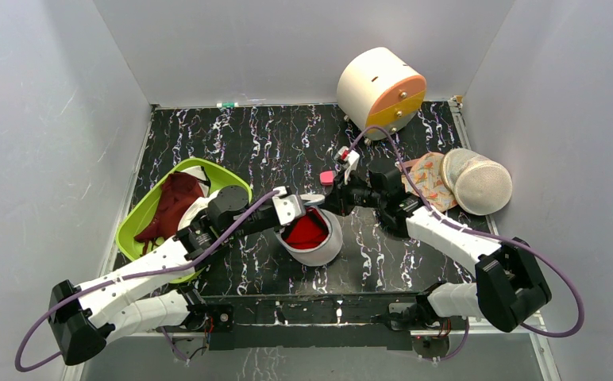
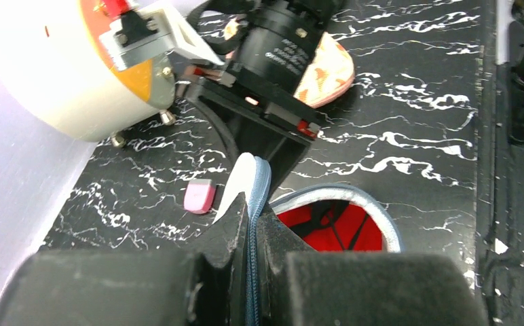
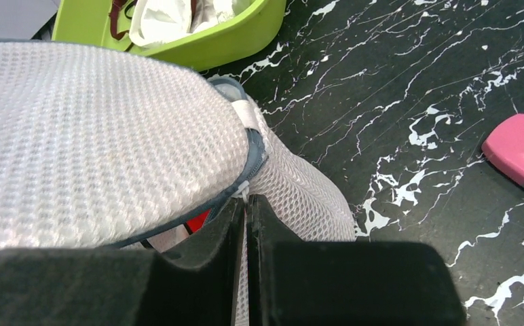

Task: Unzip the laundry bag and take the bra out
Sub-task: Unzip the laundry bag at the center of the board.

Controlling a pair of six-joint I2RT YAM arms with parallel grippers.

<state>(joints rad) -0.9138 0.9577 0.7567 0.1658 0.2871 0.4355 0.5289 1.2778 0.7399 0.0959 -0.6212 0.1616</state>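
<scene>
The laundry bag sits at the table's middle, partly unzipped, its mesh lid flap raised. The red bra lies inside the opening, with dark straps across it in the left wrist view. My left gripper is shut on the flap's blue-grey zip edge. My right gripper reaches in from the right and is shut on the small white zip pull at the rim. The mesh lid fills the left part of the right wrist view, with a sliver of red showing under it.
A green bin at the left holds a dark maroon garment and white cloth. A white drum with an orange face stands at the back. A domed mesh bag and orange floral fabric lie right. A pink eraser lies behind the grippers.
</scene>
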